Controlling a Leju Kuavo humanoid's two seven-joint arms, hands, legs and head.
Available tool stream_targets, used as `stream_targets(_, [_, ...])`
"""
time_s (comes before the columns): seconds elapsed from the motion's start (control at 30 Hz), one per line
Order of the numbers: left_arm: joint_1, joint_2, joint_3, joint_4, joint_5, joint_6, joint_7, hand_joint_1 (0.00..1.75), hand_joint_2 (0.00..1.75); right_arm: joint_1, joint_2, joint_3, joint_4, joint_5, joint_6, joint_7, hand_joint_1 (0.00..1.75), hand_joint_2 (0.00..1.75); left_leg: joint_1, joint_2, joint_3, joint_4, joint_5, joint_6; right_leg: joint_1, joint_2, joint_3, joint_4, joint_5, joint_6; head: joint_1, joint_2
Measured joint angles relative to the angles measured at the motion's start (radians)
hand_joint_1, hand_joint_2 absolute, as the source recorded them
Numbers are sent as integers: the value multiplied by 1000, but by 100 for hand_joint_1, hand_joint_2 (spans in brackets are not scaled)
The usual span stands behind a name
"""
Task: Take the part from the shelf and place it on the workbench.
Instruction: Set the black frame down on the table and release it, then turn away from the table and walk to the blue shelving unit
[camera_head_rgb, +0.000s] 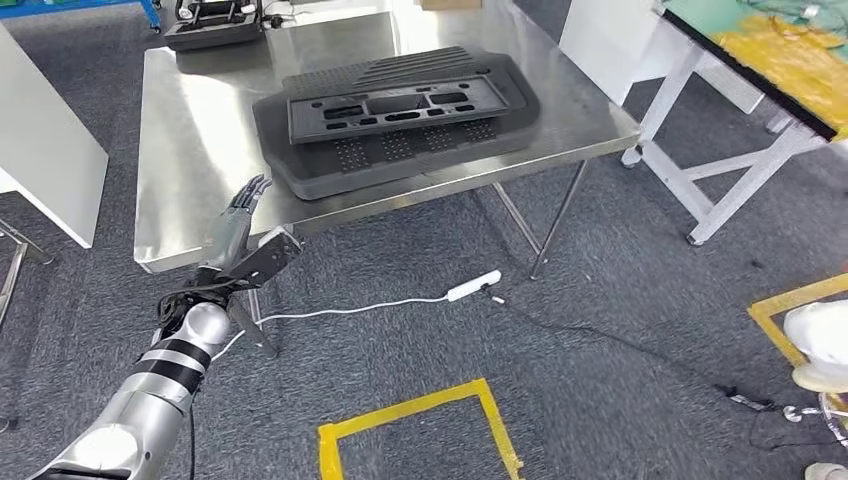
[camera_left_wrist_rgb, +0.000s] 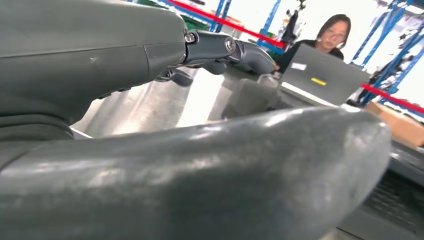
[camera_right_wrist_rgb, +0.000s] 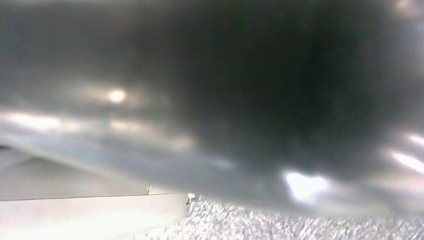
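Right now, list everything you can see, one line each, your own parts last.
part: one, dark grey, lying flat on the workbench
workbench: one, shiny steel, ahead
case: one, black, far corner of the workbench
power strip: one, white, on the carpet under the workbench
tape squares: two, yellow, on the floor
white tables: two, either side
person: one, behind a grey laptop, left wrist view
left hand: empty, fingers apart, at the workbench's near edge
right hand: blurred, cannot tell

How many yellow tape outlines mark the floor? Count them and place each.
2. One yellow tape outline lies on the carpet in front of the steel workbench, near the bottom of the head view. Another sits at the right edge, partly cut off; more may lie outside the frame.
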Motion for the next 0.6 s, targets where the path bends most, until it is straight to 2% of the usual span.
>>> stream_targets(0.03, [2, 2, 0, 0, 0, 0, 0, 0, 0, 0, 1, 0, 0, 0, 0, 0, 0, 0, 2, -1, -4, 1, 0, -6, -4, 0, -4, -5, 9, -7, 1, 0])
stream_targets(0.07, [4, 3, 1, 0, 1, 0, 0, 0, 0, 0, 1, 0, 0, 0, 0, 0, 0, 0, 3, -2, -10, 11, -18, -12, -8, -1, -7, -8, 19, -16, -1, 0])
stream_targets(0.1, [6, 5, 1, 0, 1, -1, 0, 0, 0, 0, 2, 0, 0, 0, 0, 0, 0, 0, 5, -3, -20, 39, -53, -18, -13, -2, -12, -11, 31, -25, -3, 0])
stream_targets(0.17, [11, 7, 4, 0, 7, -2, -1, 0, 0, 0, 3, 0, 0, 0, 0, 0, 0, 0, 9, -3, -47, 148, -155, -26, -17, -4, -30, -12, 52, -35, -7, 0])
stream_targets(0.2, [16, 8, 6, 0, 10, -2, -2, 0, 0, 1, 3, -1, 0, 1, 0, 0, 0, 0, 12, -3, -58, 210, -189, -31, -17, -4, -42, -11, 61, -36, -8, 0])
stream_targets(0.23, [21, 8, 7, 0, 14, -2, -4, 0, 0, 2, 3, -2, 0, 2, 0, 0, 0, 0, 14, -3, -60, 256, -203, -35, -18, -4, -55, -9, 70, -33, -8, 0])
stream_targets(0.27, [26, 8, 9, 0, 18, -2, -5, 0, 0, 3, 3, -3, 0, 2, 0, 0, 0, 0, 17, -2, -52, 274, -197, -39, -20, -4, -67, -7, 78, -30, -8, 0])
stream_targets(0.3, [31, 9, 10, 0, 21, -2, -7, 0, 0, 5, 4, -4, 0, 3, 0, 0, 0, 0, 21, -2, -24, 257, -175, -44, -23, -4, -80, -3, 85, -24, -8, 0])
stream_targets(0.33, [34, 9, 13, 0, 25, -2, -10, 0, 0, 5, 4, -5, 0, 4, 0, 0, 0, 0, 26, -2, 18, 207, -153, -49, -27, -4, -93, 4, 90, -18, -8, 0])
stream_targets(0.37, [36, 8, 15, 0, 30, -2, -12, 0, 0, 6, 3, -6, -1, 5, 0, 0, 0, 0, 27, -4, 65, 146, -147, -54, -27, -4, -106, 12, 95, -12, -10, 0])
stream_targets(0.4, [39, 8, 18, -1, 34, -2, -15, 0, 0, 5, 2, -7, -1, 6, 0, 0, 0, 0, 27, -7, 102, 91, -146, -56, -28, -4, -118, 21, 100, -5, -10, 0])
stream_targets(0.43, [42, 7, 21, -3, 42, -2, -19, 0, 0, 5, 1, -7, -2, 6, 0, 0, 0, 0, 25, -10, 121, 56, -154, -54, -26, -3, -125, 27, 105, 3, -10, 0])
stream_targets(0.47, [48, 7, 24, -4, 54, -5, -25, 0, 0, 6, 1, -8, -2, 6, 0, 0, 0, 0, 20, -13, 124, 44, -162, -49, -24, -3, -131, 29, 111, 11, -10, 0])
stream_targets(0.53, [74, 6, 38, -13, 103, -18, -46, 0, 0, 9, 2, -10, -3, 6, -2, 0, 0, 0, 16, -10, 111, 39, -151, -26, -26, -2, -138, 28, 120, 27, -7, 0])
stream_targets(0.57, [94, 4, 51, -21, 135, -26, -62, 0, 0, 12, 3, -12, -3, 6, -3, 0, 0, 0, 14, -8, 105, 37, -143, -13, -28, -1, -148, 36, 111, 30, -6, 0])
stream_targets(0.6, [117, 2, 66, -31, 168, -32, -79, 0, 0, 15, 3, -14, -3, 6, -5, -1, 0, 0, 14, -5, 98, 34, -135, 0, -29, -1, -162, 59, 89, 28, -4, 0])
